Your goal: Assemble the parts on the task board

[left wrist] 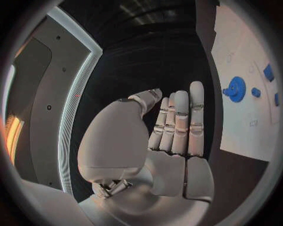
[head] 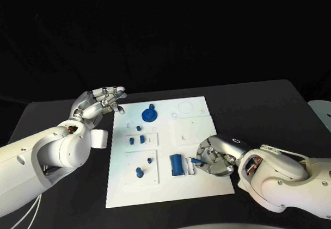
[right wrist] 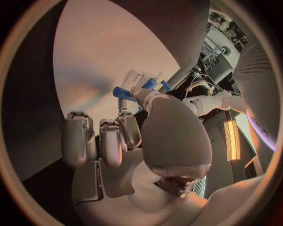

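The step in hand looks like a pick-up or seating of a small blue part [head: 194,161] at the lower right of the task board [head: 204,184], which lies in the middle of the black worktop [head: 275,104]. In the head view the right hand [head: 215,158] sits over the board's lower right edge, fingers curled toward that part, just beside the tall blue block [head: 176,165]. In the right wrist view a small blue piece [right wrist: 122,92] stands at the tips of the thumb and one of the fingers [right wrist: 129,127]; it seems pinched there, though the contact is too small to be sure of.

The next move, as I judge it, calls for a firm pinch and a careful lift or push without knocking the block beside it.

The left hand [head: 100,103] hovers at the upper left corner of the board, palm raised, fingers loosely apart and holding nothing; the left wrist view shows its fingers [left wrist: 179,122] straight and side by side. The blue gear [head: 149,115] lies near the board's upper left, with smaller blue parts below it.
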Action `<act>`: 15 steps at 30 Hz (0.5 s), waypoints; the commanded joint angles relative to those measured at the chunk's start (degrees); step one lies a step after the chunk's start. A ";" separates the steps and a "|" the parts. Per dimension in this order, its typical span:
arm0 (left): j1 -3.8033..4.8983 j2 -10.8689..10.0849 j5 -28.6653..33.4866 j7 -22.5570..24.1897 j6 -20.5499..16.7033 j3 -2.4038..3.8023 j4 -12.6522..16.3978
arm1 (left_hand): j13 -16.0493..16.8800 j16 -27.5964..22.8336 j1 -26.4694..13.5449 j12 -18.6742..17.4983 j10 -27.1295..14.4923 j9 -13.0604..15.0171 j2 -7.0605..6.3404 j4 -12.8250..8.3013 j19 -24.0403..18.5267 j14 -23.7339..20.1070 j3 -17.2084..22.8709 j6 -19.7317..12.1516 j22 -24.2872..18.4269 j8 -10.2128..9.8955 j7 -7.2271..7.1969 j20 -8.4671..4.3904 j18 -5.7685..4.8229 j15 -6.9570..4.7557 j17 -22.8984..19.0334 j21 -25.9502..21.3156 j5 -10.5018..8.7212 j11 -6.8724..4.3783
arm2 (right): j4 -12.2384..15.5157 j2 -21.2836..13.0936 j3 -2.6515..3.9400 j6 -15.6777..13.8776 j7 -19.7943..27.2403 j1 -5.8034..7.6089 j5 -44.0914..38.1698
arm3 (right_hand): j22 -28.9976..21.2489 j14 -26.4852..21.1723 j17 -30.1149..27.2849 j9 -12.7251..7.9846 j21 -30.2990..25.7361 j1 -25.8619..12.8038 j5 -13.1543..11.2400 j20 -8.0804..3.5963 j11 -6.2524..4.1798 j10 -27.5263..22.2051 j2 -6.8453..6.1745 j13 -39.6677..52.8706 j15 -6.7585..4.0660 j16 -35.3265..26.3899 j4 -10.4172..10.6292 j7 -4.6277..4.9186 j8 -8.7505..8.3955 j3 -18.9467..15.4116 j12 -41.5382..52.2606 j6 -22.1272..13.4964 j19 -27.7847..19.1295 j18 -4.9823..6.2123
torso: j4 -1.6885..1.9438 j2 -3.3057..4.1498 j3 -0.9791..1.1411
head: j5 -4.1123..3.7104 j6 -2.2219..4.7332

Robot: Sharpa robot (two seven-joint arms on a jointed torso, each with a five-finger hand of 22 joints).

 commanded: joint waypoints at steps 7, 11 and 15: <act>0.03 0.10 -0.62 0.24 1.19 0.03 0.41 | 0.08 0.15 -0.03 0.25 -0.54 -0.08 0.11 -0.17 -0.24 -0.41 0.04 -0.25 -0.09 0.30 -0.03 -0.05 0.82 0.17 -0.08 -0.21 0.14 0.00 | -2.02 2.38 -0.02 4.54 0.26 -0.22 1.61 | 12.02 4.99 10.08 4.83 0.48 -4.35 -1.58 -0.49 -0.34 0.98 0.83 5.05 -0.50 0.47 2.06 -0.90 1.05 -0.20 1.64 2.11 2.19 -0.71 | 0.01 0.04 0.08 | 0.14 -0.13; 0.03 0.09 -0.73 0.20 1.24 0.03 0.46 | 0.08 0.15 -0.03 0.25 -0.54 -0.08 0.11 -0.17 -0.24 -0.41 0.04 -0.25 -0.09 0.30 -0.03 -0.05 0.82 0.17 -0.08 -0.21 0.14 0.00 | -2.59 2.98 -0.03 5.21 0.04 -0.27 1.85 | 12.04 5.01 10.17 4.87 0.54 -5.39 -1.67 -0.56 -0.45 1.46 1.05 5.88 -0.58 0.51 2.40 -1.05 1.22 -0.17 2.72 2.57 2.22 -0.72 | -0.01 0.05 0.09 | 0.12 -0.26; 0.03 0.07 -0.79 0.14 1.26 0.03 0.42 | 0.08 0.15 -0.03 0.25 -0.54 -0.08 0.11 -0.17 -0.24 -0.41 0.04 -0.25 -0.09 0.30 -0.03 -0.05 0.82 0.17 -0.08 -0.21 0.14 0.00 | -2.94 3.59 -0.03 5.49 -0.07 -0.31 2.11 | 12.07 5.04 10.31 4.88 0.67 -6.48 -1.92 -0.63 -0.53 1.68 1.33 6.20 -0.66 0.57 2.87 -1.13 1.34 -0.20 3.12 2.89 2.26 -0.75 | -0.06 0.05 0.10 | 0.14 -0.32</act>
